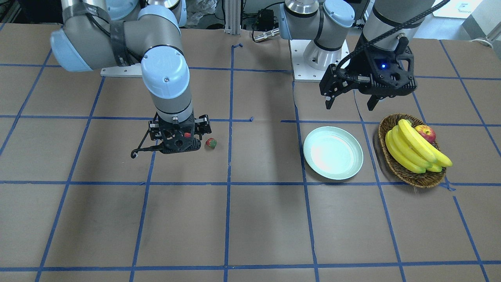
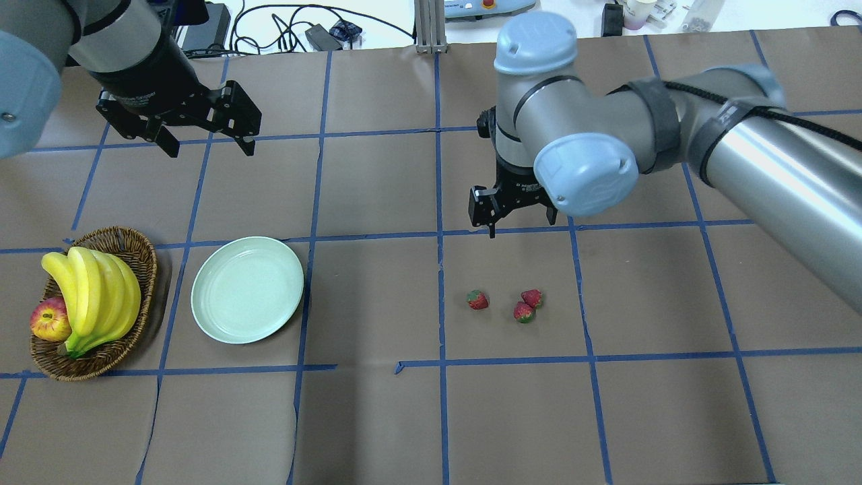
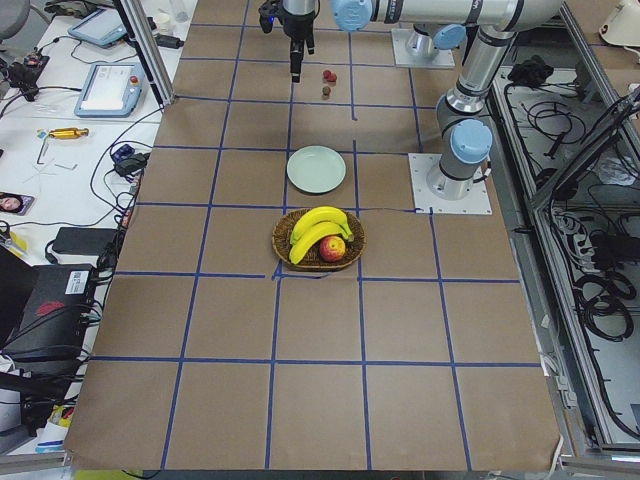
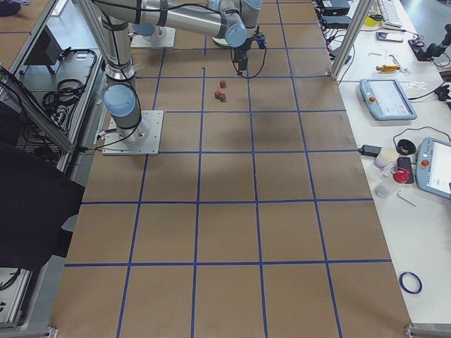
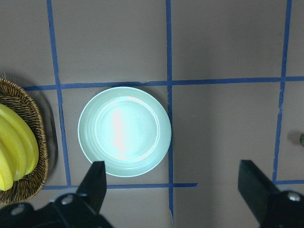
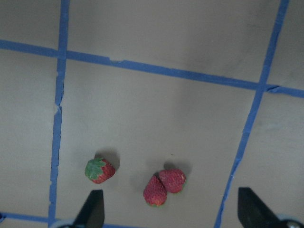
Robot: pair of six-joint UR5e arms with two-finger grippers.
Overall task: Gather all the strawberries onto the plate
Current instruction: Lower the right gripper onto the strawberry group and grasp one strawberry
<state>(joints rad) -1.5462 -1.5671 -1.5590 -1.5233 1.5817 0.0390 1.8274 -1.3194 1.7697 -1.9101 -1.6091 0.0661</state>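
Right gripper (image 2: pixel 520 221), spread wide and empty, hovers above three strawberries (image 6: pixel 155 190).

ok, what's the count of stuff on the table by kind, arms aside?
Small red strawberries with green caps: 3
Round pale mint-green plate: 1
Brown woven wicker basket: 1
Bunch of yellow bananas: 1
Red-yellow apple: 1
Total: 7
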